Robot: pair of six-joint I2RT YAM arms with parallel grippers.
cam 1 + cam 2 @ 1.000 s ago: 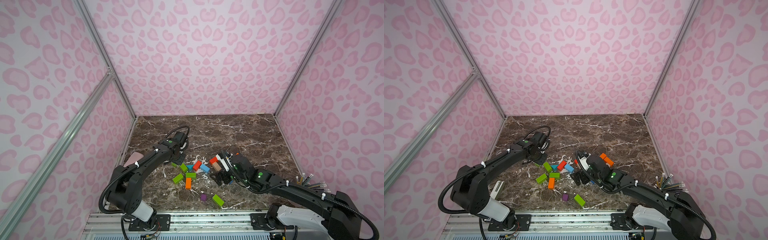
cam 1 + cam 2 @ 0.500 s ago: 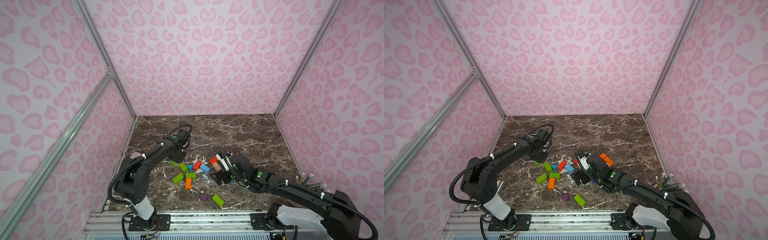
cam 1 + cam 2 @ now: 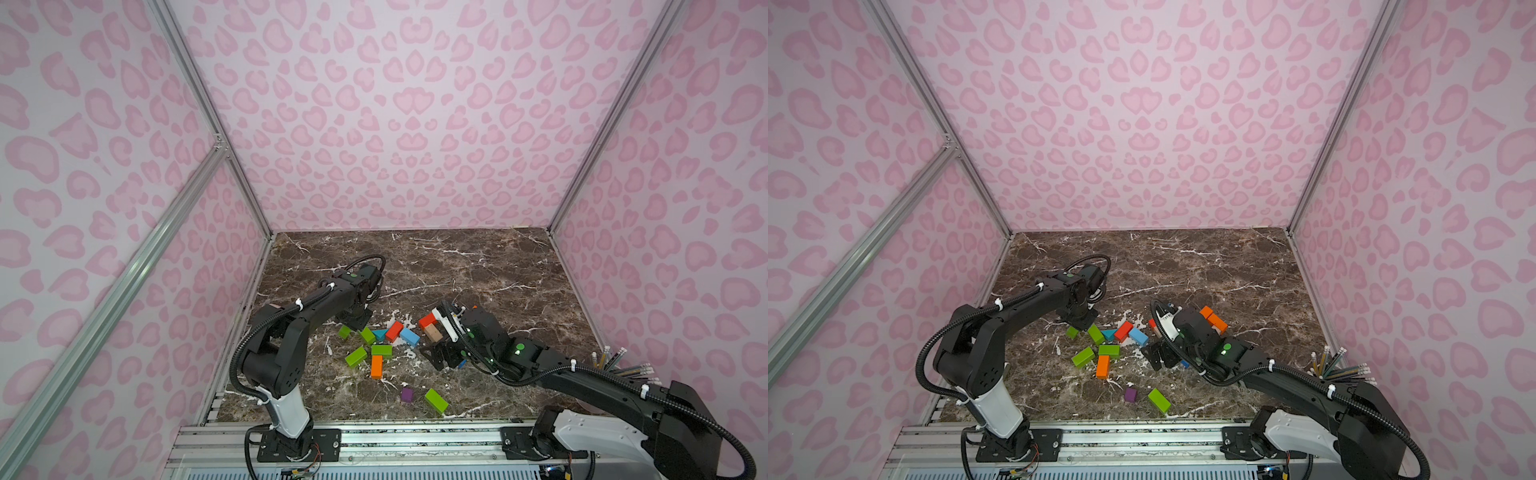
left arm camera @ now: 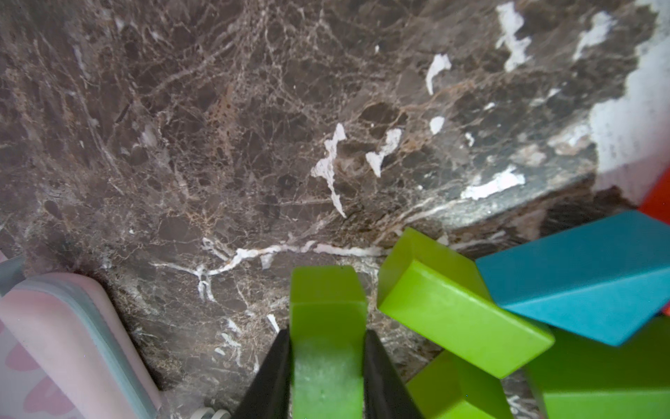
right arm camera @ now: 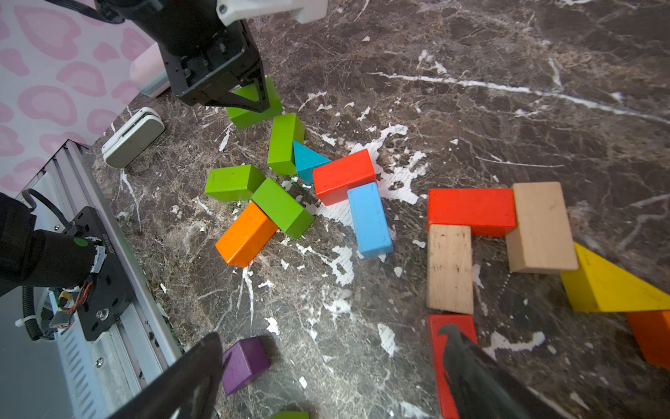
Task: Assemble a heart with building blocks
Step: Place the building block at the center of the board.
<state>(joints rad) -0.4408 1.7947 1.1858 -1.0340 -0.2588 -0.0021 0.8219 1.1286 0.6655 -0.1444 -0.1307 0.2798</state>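
The left arm (image 3: 316,299) stretches forward, wrist bent down; the left gripper (image 4: 326,332) clamps a green block (image 4: 326,290), apparently resting on the marble tabletop (image 4: 217,145). The right gripper (image 5: 331,335) hovers low, spread wide, over a red brick (image 5: 436,370).

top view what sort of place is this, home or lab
Likely a lab-type robot cell: left arm and right arm on an aluminium rail, patterned panel walls enclosing a marble-look tabletop strewn with building blocks.

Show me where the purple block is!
In both top views the purple block sits near the front edge of the table, just left of a green brick, not touching it.
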